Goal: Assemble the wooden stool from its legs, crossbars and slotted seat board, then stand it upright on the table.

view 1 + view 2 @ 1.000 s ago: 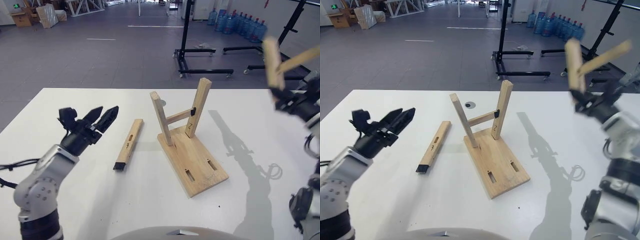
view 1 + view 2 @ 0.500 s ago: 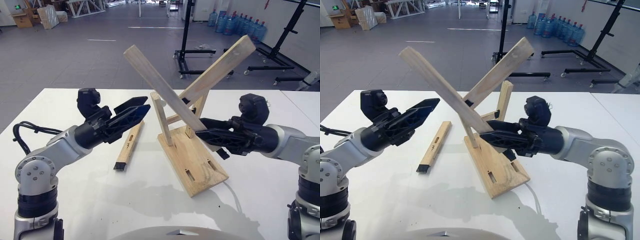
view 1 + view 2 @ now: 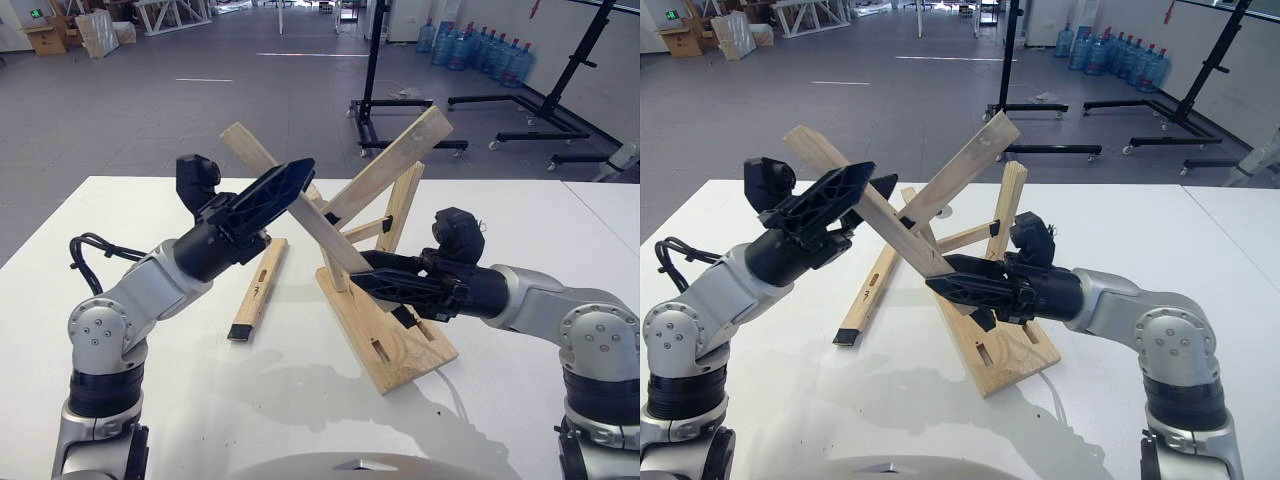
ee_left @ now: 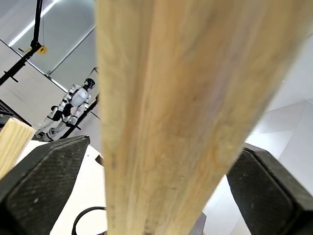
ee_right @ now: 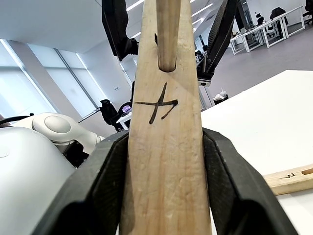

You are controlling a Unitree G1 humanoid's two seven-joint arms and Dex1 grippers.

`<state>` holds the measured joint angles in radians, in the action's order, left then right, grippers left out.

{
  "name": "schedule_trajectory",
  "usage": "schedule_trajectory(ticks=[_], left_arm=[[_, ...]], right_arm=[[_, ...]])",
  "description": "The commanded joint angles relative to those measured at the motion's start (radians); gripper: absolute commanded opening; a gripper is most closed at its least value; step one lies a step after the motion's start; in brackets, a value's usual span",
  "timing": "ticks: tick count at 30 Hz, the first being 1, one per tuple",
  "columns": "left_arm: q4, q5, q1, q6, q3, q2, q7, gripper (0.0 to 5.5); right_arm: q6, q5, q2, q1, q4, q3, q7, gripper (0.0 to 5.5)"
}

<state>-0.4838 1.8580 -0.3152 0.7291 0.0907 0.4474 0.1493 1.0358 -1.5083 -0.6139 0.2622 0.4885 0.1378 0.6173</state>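
A leg (image 3: 335, 245) is clamped at its lower end by the right gripper (image 3: 360, 278), above the seat board (image 3: 400, 345) on the table (image 3: 520, 215). Its long axis is slanted up and left to the left gripper (image 3: 297, 178); that gripper is open, not closed on it. A bar (image 3: 388, 158) slotted into the leg is pointed up and right.

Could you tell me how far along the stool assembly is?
Done: two legs and a crossbar stand in the seat board. In hand: the right gripper holds a third leg with a second crossbar plugged in; the left gripper is at its upper end. Left: fitting the fourth leg, loose on the table, then turning everything upright.
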Motion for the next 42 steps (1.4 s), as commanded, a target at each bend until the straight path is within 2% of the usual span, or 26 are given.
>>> schedule_trajectory(ticks=[1,10,28,36,37,42], left_arm=[[0.009,-0.014,-0.005,0.009,0.004,0.018,0.005,4.75],[0.017,0.012,0.003,0.011,0.022,0.032,0.012,4.75],[0.018,-0.013,0.011,0.01,0.016,0.038,0.007,2.17],[0.029,-0.031,0.017,0.013,0.017,0.039,-0.002,2.13],[0.031,-0.034,0.019,0.014,0.017,0.04,-0.001,2.13],[0.037,-0.085,0.028,0.019,0.019,0.046,0.012,2.07]], right_arm=[[-0.023,0.005,-0.001,0.0,0.004,0.0,-0.006,2.06],[-0.035,0.006,-0.004,-0.012,-0.001,-0.004,-0.006,2.06],[-0.051,0.015,0.002,-0.009,-0.008,-0.025,-0.029,2.06],[-0.072,0.055,0.019,-0.005,-0.006,-0.031,-0.033,2.06],[-0.076,0.067,0.021,-0.003,-0.003,-0.033,-0.031,2.43],[-0.079,0.127,0.008,-0.014,-0.002,-0.05,-0.001,3.25]])
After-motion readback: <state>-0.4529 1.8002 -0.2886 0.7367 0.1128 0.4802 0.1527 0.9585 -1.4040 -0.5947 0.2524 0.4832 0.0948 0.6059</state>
